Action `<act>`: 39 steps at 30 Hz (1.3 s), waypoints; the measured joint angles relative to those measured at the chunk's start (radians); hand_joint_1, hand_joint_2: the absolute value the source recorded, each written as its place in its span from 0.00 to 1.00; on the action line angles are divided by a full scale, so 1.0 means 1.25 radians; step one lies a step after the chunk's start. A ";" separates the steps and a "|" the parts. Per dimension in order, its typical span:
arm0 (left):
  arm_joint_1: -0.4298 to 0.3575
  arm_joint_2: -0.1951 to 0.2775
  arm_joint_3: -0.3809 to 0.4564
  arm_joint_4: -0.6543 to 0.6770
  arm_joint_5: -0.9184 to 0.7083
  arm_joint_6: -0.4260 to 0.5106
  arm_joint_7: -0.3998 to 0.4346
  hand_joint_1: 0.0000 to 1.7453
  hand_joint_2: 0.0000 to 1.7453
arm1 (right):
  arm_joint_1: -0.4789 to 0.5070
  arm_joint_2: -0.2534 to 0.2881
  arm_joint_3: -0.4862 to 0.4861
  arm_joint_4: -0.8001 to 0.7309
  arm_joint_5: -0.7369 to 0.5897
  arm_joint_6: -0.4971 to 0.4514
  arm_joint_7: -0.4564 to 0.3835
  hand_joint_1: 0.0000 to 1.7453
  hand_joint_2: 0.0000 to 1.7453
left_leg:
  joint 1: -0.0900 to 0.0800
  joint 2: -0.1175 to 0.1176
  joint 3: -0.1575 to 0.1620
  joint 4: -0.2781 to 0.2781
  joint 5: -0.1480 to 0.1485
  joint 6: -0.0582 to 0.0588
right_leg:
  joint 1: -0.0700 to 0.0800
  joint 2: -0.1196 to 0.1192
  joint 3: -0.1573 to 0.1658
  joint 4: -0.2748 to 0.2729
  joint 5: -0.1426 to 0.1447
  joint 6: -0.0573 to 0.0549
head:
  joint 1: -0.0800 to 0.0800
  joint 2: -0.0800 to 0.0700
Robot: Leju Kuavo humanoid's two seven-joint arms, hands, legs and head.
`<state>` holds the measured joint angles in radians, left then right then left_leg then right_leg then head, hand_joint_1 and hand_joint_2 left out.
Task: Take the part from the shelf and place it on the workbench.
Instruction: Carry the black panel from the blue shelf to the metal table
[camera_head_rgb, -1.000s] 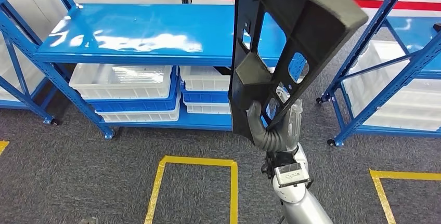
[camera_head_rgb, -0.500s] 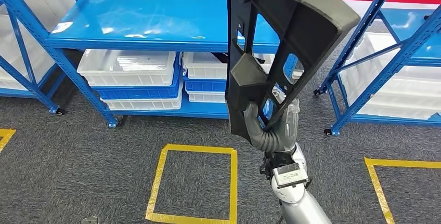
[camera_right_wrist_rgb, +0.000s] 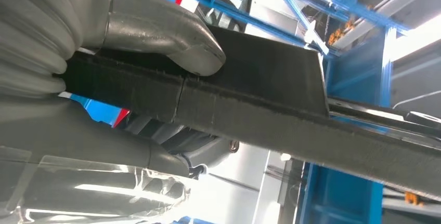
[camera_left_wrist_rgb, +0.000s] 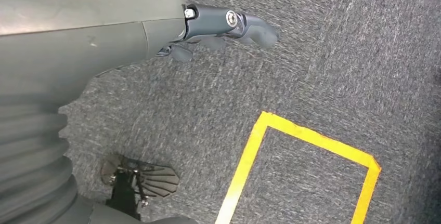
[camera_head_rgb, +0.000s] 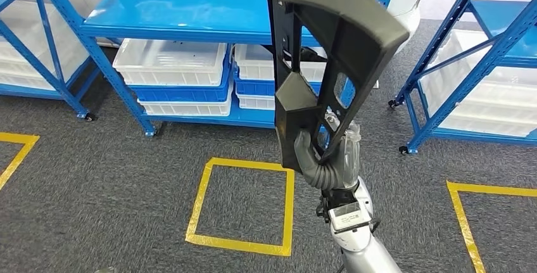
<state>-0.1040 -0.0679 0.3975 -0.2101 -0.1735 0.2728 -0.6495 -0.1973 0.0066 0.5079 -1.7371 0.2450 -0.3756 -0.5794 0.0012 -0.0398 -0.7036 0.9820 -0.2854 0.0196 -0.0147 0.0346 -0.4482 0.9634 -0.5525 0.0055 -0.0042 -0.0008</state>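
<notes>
A large black plastic part [camera_head_rgb: 329, 38], with cut-out openings and a wide flared top, stands upright in front of me in the head view. My right hand [camera_head_rgb: 326, 159] grips its lower end from below, thumb on the near face and fingers behind. In the right wrist view the grey thumb [camera_right_wrist_rgb: 171, 37] presses on the part's dark edge [camera_right_wrist_rgb: 270, 99]. The blue shelf [camera_head_rgb: 183, 10] lies beyond the part. My left hand [camera_left_wrist_rgb: 156, 31] hangs over the grey carpet and holds nothing, its dark fingers [camera_left_wrist_rgb: 229, 24] loosely extended.
White bins [camera_head_rgb: 171, 61] sit on the shelf's lower level. A second blue rack [camera_head_rgb: 481, 51] with white bins stands at the right. Yellow tape marks a square [camera_head_rgb: 244, 203] on the carpet before me, with further tape lines at the right [camera_head_rgb: 465, 222] and left [camera_head_rgb: 16, 152].
The whole picture has shifted: shelves and floor square have slid up and slightly right, so the camera has moved. The part stays upright in my right hand.
</notes>
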 joint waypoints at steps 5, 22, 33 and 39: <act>0.009 0.002 0.005 0.001 0.000 0.000 -0.006 0.00 1.00 | 0.003 0.001 0.000 0.001 0.004 0.001 0.000 1.00 1.00 | 0.013 0.021 -0.049 0.136 -0.105 -0.024 | -0.008 -0.036 -0.012 0.002 0.023 -0.027 | -0.005 0.000; 0.006 0.003 0.018 0.000 -0.001 0.019 -0.029 0.00 1.00 | 0.016 0.003 0.001 0.006 0.016 0.002 -0.005 1.00 1.00 | 0.007 0.018 0.078 -0.011 -0.072 0.026 | -0.002 -0.032 -0.144 0.227 -0.060 0.001 | 0.001 0.000; 0.010 0.002 0.020 0.001 -0.004 0.019 -0.026 0.00 1.00 | 0.023 0.000 0.001 0.008 0.019 0.002 -0.007 1.00 1.00 | 0.011 -0.019 0.035 0.043 -0.084 -0.014 | -0.018 -0.015 -0.071 0.023 0.063 0.000 | -0.002 0.000; 0.008 0.002 0.020 0.001 -0.013 0.019 -0.018 0.00 1.00 | 0.031 0.001 0.001 0.008 0.020 0.000 -0.008 1.00 1.00 | 0.017 0.031 -0.049 0.235 -0.165 -0.027 | -0.009 -0.060 -0.071 0.023 0.061 -0.013 | -0.006 0.000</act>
<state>-0.0935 -0.0654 0.4219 -0.2088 -0.1901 0.2960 -0.6715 -0.1589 0.0077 0.5097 -1.7269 0.2705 -0.3760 -0.5899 0.0227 -0.0008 -0.7647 1.2756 -0.4920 -0.0146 -0.0259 -0.0407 -0.5363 0.9919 -0.4757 -0.0104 -0.0117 -0.0007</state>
